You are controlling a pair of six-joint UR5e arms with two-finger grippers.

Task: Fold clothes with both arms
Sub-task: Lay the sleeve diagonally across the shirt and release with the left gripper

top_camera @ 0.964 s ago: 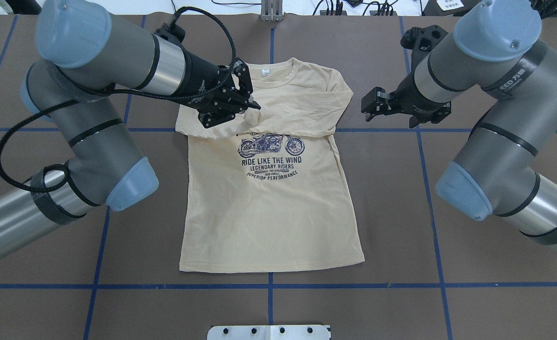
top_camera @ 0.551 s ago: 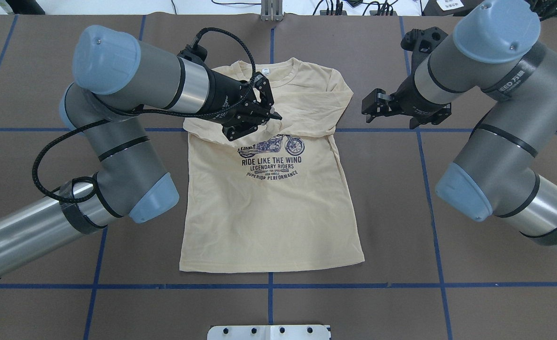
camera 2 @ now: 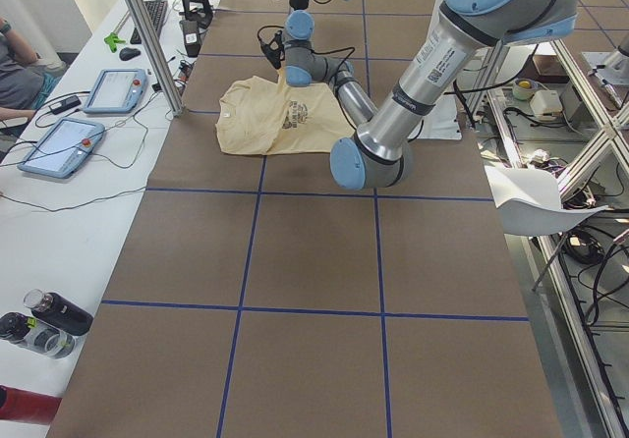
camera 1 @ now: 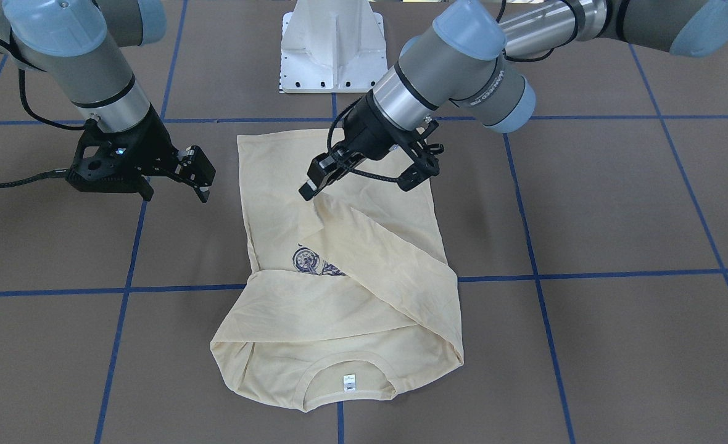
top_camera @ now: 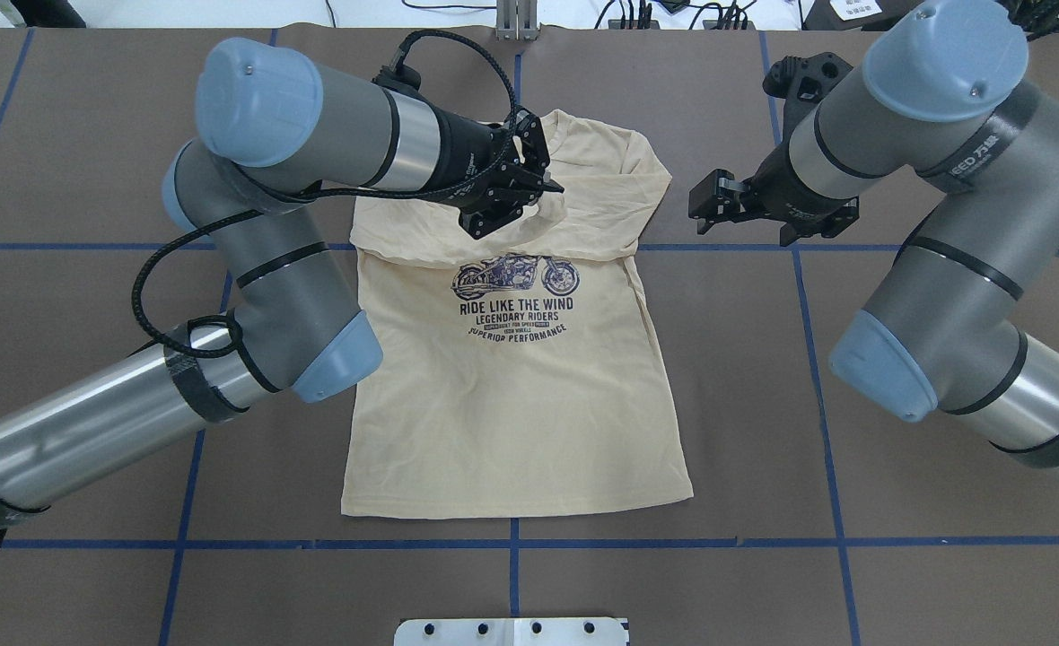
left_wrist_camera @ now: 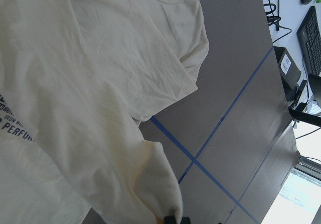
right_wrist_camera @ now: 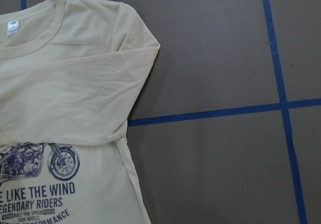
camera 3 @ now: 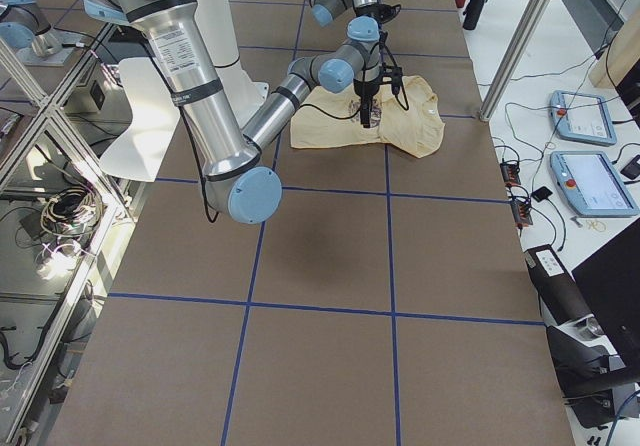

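The cream-yellow long-sleeved T-shirt [top_camera: 511, 404] lies flat, print side up, collar at the far end. One sleeve is folded in over the chest, and the other is being brought across. My left gripper [top_camera: 555, 190] hovers above the upper chest, shut on the cuff of a sleeve, which rises off the shirt to the gripper [camera 1: 307, 191]. In the left wrist view the cloth [left_wrist_camera: 100, 83] hangs from the fingertips [left_wrist_camera: 173, 219]. My right gripper [top_camera: 698, 202] stands open and empty beside the shirt's right shoulder, apart from it. The neck label [camera 1: 350, 382] shows in the front-facing view.
Blue tape lines [top_camera: 511, 543] grid the brown table. The white pedestal base [camera 1: 333, 49] stands at the robot's side. A bench along the far edge carries tablets [camera 2: 64, 143] and bottles [camera 2: 49, 315], with a person [camera 2: 15, 65] seated there.
My left gripper has carried the sleeve cuff to the right across the chest, and the left arm has swung in with it. The right arm has stayed put.
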